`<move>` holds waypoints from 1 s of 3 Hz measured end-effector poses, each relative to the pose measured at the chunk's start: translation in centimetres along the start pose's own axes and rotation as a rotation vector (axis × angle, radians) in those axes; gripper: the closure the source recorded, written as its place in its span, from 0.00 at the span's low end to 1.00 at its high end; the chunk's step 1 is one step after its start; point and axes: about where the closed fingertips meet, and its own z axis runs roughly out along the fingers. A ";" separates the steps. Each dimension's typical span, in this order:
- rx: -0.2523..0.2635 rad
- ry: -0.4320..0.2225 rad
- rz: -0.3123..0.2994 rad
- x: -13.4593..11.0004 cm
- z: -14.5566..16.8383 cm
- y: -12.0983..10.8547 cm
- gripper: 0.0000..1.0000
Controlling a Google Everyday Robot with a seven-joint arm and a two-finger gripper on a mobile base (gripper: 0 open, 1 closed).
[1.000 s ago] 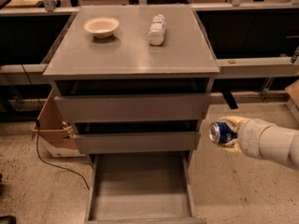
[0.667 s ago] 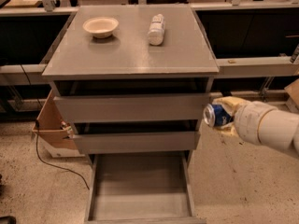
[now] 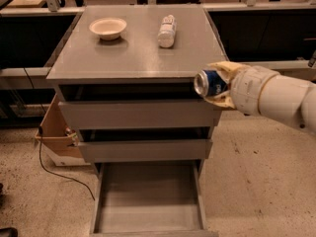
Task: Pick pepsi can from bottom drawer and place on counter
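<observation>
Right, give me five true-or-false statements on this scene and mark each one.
1. The gripper is shut on the pepsi can. True.
2. The can rests on the counter. False: it is held in the air, sideways, by the counter's front right corner.
3. The bottom drawer is pulled open. True.
4. The white bottle stands upright. False: it lies on its side on the counter.
5. The bowl sits in the bottom drawer. False: it is on the counter.
</observation>
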 end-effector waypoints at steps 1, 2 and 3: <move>0.060 -0.106 0.006 -3.6 6.5 -6.4 1.00; 0.054 -0.139 -0.005 -5.4 7.8 -6.7 1.00; 0.055 -0.138 -0.005 -5.4 7.8 -6.7 1.00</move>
